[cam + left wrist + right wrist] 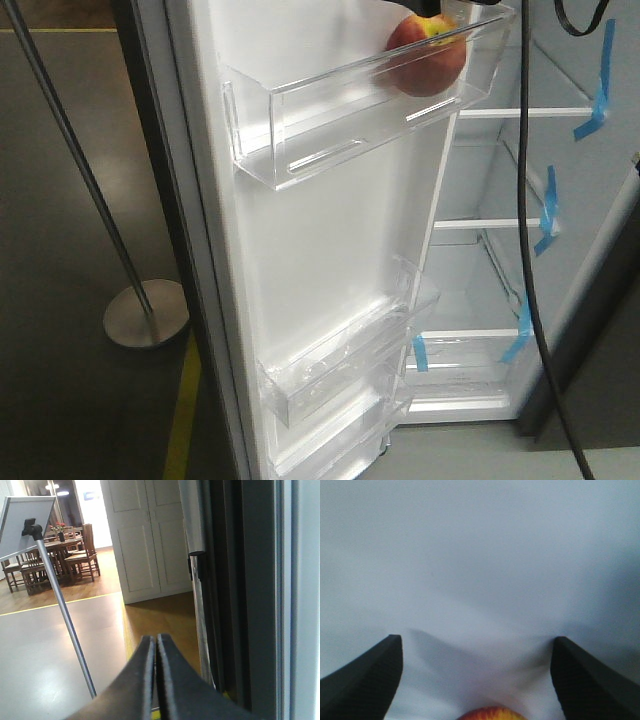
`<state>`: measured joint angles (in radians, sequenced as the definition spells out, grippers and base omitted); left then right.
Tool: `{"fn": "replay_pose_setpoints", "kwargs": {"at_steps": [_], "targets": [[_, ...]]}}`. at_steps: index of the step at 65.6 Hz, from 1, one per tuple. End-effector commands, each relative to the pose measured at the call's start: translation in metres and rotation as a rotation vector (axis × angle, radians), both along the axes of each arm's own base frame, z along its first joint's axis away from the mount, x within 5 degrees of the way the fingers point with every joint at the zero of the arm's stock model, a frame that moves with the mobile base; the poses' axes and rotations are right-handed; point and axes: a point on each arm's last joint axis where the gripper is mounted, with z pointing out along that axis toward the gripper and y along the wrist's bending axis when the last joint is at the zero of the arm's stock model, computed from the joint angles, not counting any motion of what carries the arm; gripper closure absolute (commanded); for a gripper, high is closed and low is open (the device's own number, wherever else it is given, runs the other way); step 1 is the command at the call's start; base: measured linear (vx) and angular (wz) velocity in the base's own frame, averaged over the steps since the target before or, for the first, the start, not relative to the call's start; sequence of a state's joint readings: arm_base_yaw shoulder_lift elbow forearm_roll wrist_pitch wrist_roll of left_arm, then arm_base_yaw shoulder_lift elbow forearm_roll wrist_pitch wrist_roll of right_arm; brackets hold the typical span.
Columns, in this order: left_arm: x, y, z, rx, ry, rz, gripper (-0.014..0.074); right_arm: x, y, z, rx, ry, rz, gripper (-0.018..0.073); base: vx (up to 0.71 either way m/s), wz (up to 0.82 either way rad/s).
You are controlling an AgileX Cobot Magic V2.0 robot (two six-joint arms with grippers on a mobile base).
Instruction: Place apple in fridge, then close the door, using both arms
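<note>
Right wrist view comes first, being closest to the work: the right gripper [476,680] has its two black textured fingers [362,680] spread wide apart, released, with nothing between them. Just below the gap, at the bottom edge of the picture, the red and yellow top of the apple [492,713] peeks into view, not touched by either finger. Behind it is only a blurred pale white surface.

From the left wrist, the left gripper [156,652] is clenched, its dark fingers pressed flat together and holding nothing. Just beyond it on the right runs the dark grey edge of the fridge [235,595]. Farther off, a thin metal pole [65,620] slants up to a whiteboard [25,517]; past that stand white panelled doors [145,535], and in the far room a wooden table with chairs [65,555].

On the exterior front-facing view, the door [330,230] stands open, its white inner face toward the camera. The apple [425,55] lies in the upper clear bin [330,120] of the door, at the bin's right end, resting against the clear front wall. Lower down are more clear bins [340,370]. A black cable [524,200] hangs down in front of the opening. Behind it, the fridge's white interior shows clear shelves [490,225] and strips of blue tape [600,90]. To the left, on the grey floor, the pole meets a round metal base [145,312] beside a yellow floor line [182,420].
</note>
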<state>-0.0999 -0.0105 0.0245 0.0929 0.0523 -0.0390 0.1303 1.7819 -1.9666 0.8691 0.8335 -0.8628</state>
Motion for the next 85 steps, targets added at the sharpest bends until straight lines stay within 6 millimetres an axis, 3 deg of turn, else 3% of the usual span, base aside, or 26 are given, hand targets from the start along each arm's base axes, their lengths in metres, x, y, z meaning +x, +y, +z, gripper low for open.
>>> {"fn": "replay_pose_setpoints", "kwargs": {"at_steps": [1, 9, 16, 31, 48, 61, 73, 85], "targets": [[-0.003, 0.0, 0.014, -0.028, -0.104, -0.006, 0.0603, -0.018, -0.006, 0.038, 0.064, -0.131, -0.054, -0.0031, 0.0, 0.0], [-0.003, 0.0, 0.014, -0.031, -0.112, -0.007, 0.0603, -0.037, -0.009, 0.058, 0.073, -0.188, -0.062, 0.0005, 0.0, 0.0], [-0.003, 0.0, 0.015, -0.032, -0.12, -0.008, 0.0603, -0.06, -0.012, 0.079, 0.095, -0.232, -0.064, 0.0101, 0.0, 0.0], [-0.004, -0.001, 0.02, -0.112, -0.161, -0.019, 0.0603, -0.122, -0.018, 0.114, 0.088, -0.278, -0.03, 0.0577, 0.0, 0.0], [-0.006, -0.001, 0.027, -0.32, -0.225, -0.06, 0.0603, -0.173, -0.03, 0.121, -0.03, -0.199, -0.071, 0.0564, 0.0, 0.0], [-0.009, -0.001, 0.039, -0.46, -0.315, -0.106, 0.0603, -0.203, -0.038, 0.09, -0.058, -0.12, -0.129, 0.0564, 0.0, 0.0], [-0.015, -0.001, 0.051, -0.662, -0.422, -0.197, 0.0603, -0.238, -0.047, 0.029, -0.03, -0.06, -0.192, 0.0564, 0.0, 0.0], [-0.02, -0.001, 0.059, -0.864, -0.479, -0.302, 0.0603, -0.285, -0.055, -0.035, -0.028, -0.009, -0.217, 0.0564, 0.0, 0.0]]}}
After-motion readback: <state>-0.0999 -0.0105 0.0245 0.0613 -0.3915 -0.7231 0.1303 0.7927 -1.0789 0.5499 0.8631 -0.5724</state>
